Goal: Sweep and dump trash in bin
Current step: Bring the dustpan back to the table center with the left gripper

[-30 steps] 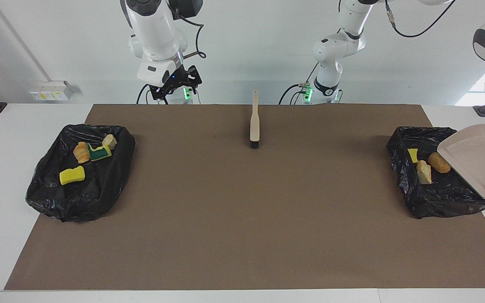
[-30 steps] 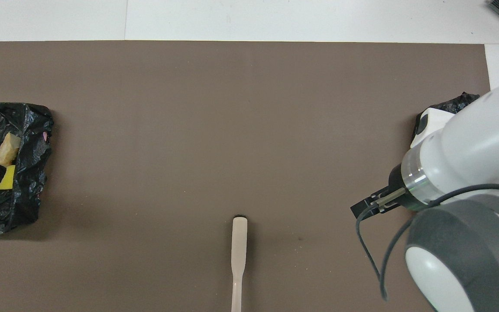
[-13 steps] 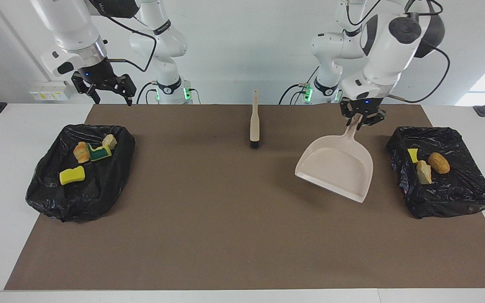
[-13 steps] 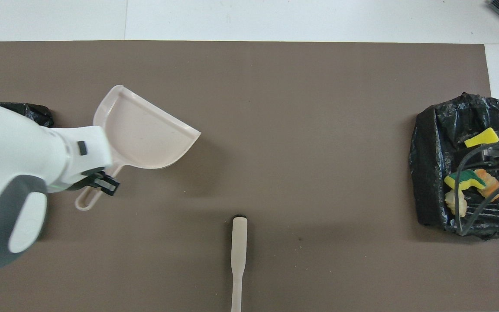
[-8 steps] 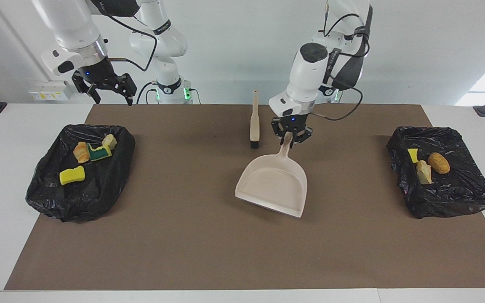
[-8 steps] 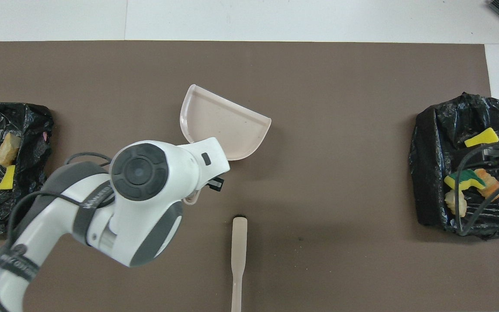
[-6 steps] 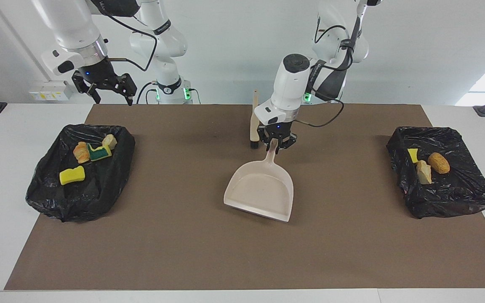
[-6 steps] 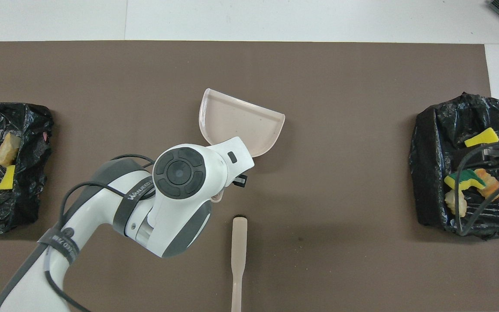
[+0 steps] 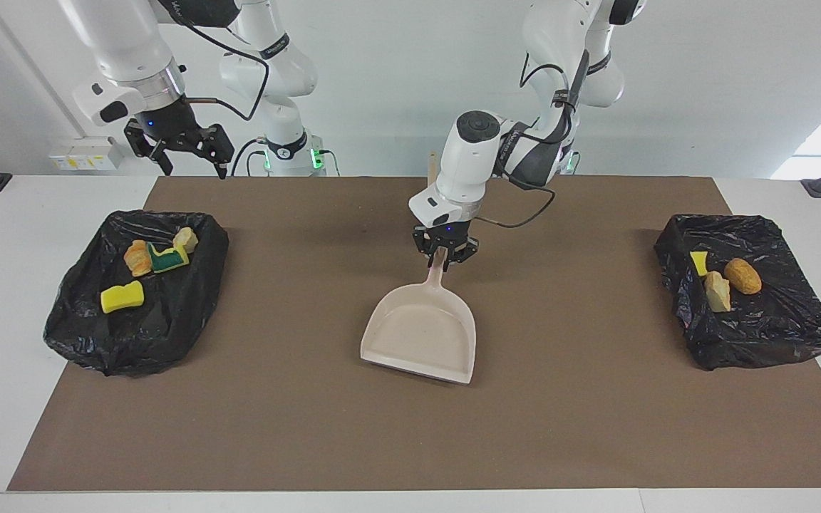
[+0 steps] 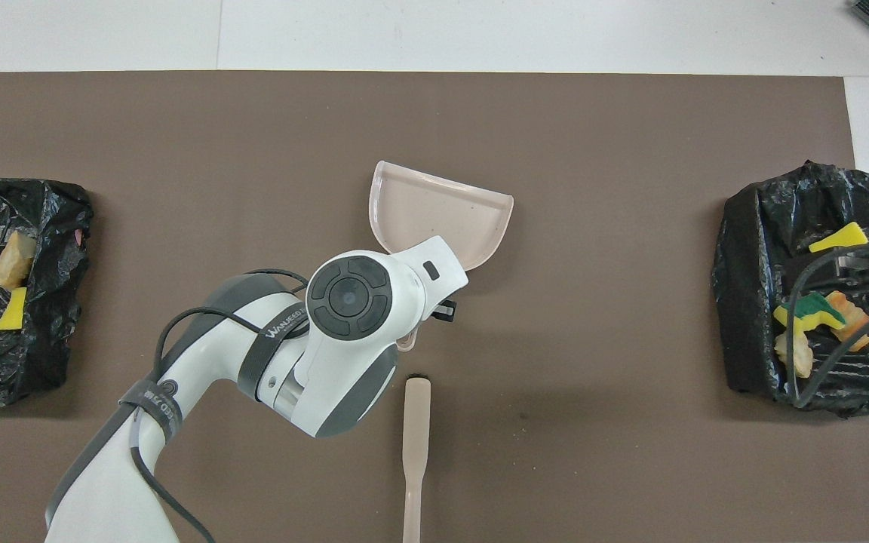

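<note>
Over mid-desk, the left gripper (image 9: 445, 258) clamped the dustpan (image 9: 421, 335); the right gripper (image 9: 184, 153) hung open above the trash (image 9: 122, 296) in its bin (image 9: 189, 299).

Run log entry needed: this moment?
left gripper: holds dustpan handle over mat | right gripper: open, waiting over bin | trash: in bins
</note>
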Tool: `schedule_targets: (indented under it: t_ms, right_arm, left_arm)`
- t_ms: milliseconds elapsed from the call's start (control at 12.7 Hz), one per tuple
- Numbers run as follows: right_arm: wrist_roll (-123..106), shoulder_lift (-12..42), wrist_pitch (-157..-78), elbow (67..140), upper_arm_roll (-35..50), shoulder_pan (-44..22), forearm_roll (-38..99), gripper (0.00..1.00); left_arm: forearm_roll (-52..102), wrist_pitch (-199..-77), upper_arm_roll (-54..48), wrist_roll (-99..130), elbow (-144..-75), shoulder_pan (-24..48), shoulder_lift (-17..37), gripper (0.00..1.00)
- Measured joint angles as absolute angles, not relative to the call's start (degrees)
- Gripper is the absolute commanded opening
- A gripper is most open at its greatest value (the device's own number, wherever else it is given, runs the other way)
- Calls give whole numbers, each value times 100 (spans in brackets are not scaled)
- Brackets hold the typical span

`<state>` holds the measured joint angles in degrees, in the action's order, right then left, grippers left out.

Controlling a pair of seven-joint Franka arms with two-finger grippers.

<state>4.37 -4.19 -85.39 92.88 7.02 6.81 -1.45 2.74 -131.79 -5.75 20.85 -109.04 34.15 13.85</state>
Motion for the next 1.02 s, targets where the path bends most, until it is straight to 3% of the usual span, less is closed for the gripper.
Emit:
schedule_targets:
  t_ms: [393,471,550,628,1021]
  right_arm:
    - [437,-421,-8553,9285,702,680,-145,100]
    - [437,-421,-8553,9285,702,680,-145,100]
    - [437,-421,-8553,9284,702,680,-145,100]
    - [437,-421,-8554,9283,700,681,-147,100]
    - [424,-401,-8423,9181,684,687,-165,100]
  left_arm:
    - [327,-13180,-577,2336,-11024,3442,1474,0]
    - [331,-13182,-577,2408,-11034,3459,1493,12]
    - [332,-13182,-574,2524,-11034,3485,1501,68]
    - [332,-13182,-574,2667,-11034,3501,1500,100]
    - [333,-12971,-423,3042,-10984,3453,1445,100]
